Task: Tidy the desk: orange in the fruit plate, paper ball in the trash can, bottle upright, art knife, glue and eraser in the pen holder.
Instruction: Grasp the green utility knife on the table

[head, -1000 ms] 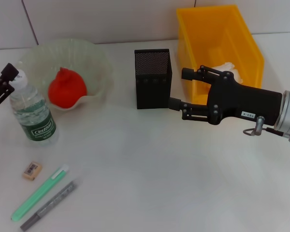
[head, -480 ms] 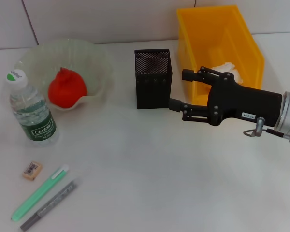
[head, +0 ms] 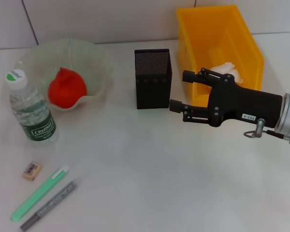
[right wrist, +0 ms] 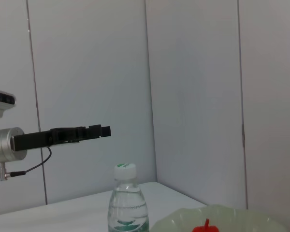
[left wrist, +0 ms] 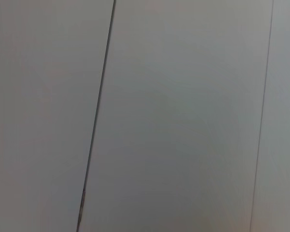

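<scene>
The water bottle stands upright at the left, beside the glass fruit plate that holds the orange. The paper ball lies in the yellow trash can. At the front left lie the eraser, the green glue stick and the grey art knife. The black mesh pen holder stands mid-table. My right gripper hovers open and empty just right of the holder. The left gripper appears only in the right wrist view, raised above and off to the side of the bottle.
White tiled wall runs behind the table. The left wrist view shows only wall panels. The trash can stands close behind my right gripper, and bare white tabletop spreads across the front centre and right.
My left gripper, which was at the bottle's cap, has pulled away to the left and out of the head view. The bottle stays standing. The right arm has hardly moved.
</scene>
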{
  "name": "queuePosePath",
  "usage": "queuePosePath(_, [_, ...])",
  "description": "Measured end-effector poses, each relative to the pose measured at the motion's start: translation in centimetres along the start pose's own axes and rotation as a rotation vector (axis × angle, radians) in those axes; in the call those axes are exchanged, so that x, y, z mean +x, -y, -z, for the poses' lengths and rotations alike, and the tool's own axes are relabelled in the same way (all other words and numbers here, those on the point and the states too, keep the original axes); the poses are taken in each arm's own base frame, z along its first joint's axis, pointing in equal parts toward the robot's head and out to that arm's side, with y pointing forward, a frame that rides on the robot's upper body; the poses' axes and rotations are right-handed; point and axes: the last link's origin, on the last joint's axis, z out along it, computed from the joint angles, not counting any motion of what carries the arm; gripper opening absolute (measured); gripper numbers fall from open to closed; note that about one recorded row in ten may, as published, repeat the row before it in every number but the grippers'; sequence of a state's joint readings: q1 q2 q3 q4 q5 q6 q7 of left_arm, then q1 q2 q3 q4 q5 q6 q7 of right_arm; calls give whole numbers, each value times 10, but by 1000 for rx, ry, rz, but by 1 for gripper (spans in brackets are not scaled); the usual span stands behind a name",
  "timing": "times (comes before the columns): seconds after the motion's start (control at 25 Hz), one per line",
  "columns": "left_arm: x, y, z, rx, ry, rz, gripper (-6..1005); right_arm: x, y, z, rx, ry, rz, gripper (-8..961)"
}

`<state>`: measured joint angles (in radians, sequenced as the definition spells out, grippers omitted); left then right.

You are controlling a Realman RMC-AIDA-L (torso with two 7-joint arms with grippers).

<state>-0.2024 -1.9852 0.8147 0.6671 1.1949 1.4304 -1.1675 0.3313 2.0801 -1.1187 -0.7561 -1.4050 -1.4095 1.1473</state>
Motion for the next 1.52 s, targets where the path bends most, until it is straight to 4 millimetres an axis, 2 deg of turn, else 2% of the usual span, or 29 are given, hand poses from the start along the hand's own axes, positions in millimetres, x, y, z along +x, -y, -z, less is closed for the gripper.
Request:
queuePosePath(0.32, [10,18,1,43,108,32,834,0,0,-1,2,-3,1,836])
queuePosePath(0.44, [18,30,3,99,175,49,833,0,1,0,5,-3,0,837])
queuePosePath(0.56, [19,32,4,106,188,48,831,0,1,0,6,-3,0,836])
queuePosePath(0.64, [24,37,2,111,270,38,830,1,1,0,5,-3,-1,835])
queuePosePath(0.76, [24,38,2,111,299,43,829,1,1,0,5,-4,0,835])
queuePosePath(0.8, [25,39,-2,104,400,53,829,1,0,0,2,-10,2,835])
queuePosePath(1.0, [26,37,-7,93,470,51,826,1,1,0,-1,-25,-3,835])
queuePosePath(1.04, [30,26,-15,60,545,-12,826,0,3,3,2,-31,-4,836])
queuePosePath(1.2, [35,16,-18,38,594,-45,824,0,3,10,4,-36,10,836])
queuePosePath(1.32, [40,6,-18,20,648,-35,822,-4,-4,22,-22,-18,35,836])
queuePosePath(1.52, [42,1,-17,12,667,-35,820,-5,-15,30,-66,-5,44,836])
